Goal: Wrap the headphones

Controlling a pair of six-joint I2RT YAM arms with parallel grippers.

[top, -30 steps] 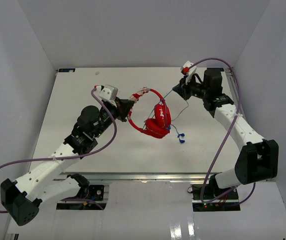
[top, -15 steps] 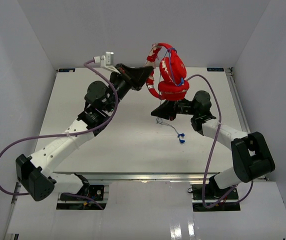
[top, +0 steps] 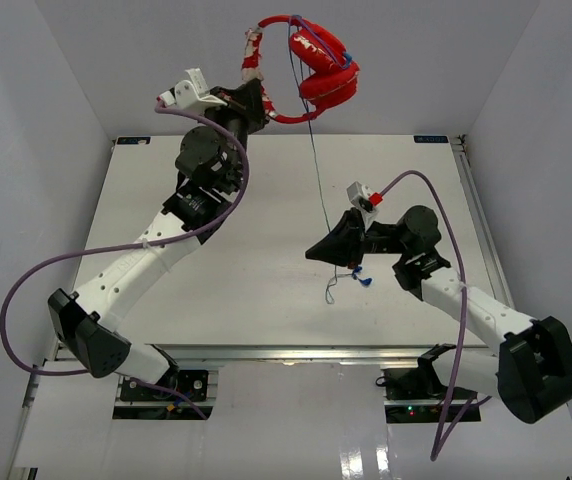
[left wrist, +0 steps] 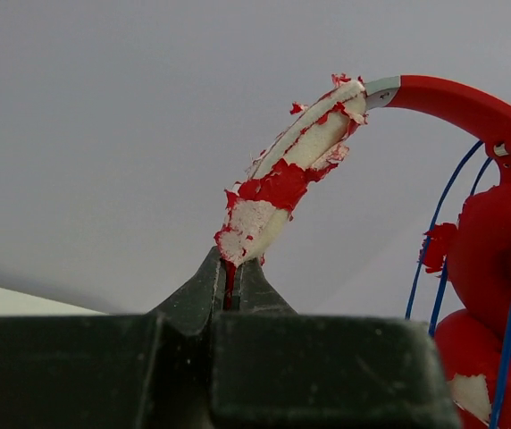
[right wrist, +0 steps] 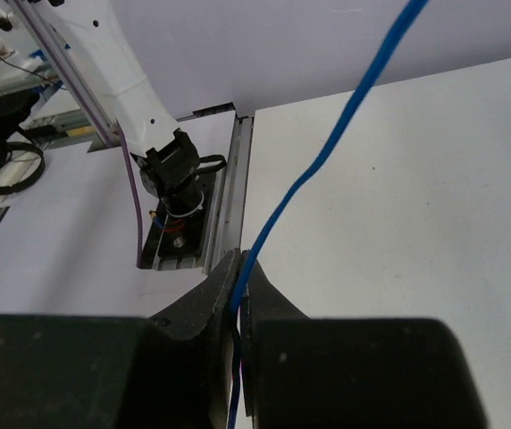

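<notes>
The red headphones (top: 321, 72) hang high above the table's far edge. My left gripper (top: 258, 100) is shut on their worn red-and-white headband (left wrist: 282, 183), earcups (left wrist: 492, 295) to its right. The thin cable (top: 316, 165) runs taut from the earcups down to my right gripper (top: 314, 249), which is shut on it well above the table (top: 216, 280). In the right wrist view the cable (right wrist: 327, 152) looks blue and passes between the closed jaws. The cable's loose end with the small blue plug (top: 362, 278) lies on the table beside the right gripper.
Thick purple robot cables (top: 26, 300) loop beside both arms. The white enclosure walls (top: 46, 120) stand close on the left, right and back. The left arm's base (right wrist: 175, 179) and rail show in the right wrist view.
The left arm has lifted the headphones higher and toward the back wall. The right gripper has moved nearer, drawing the cable taut between them.
</notes>
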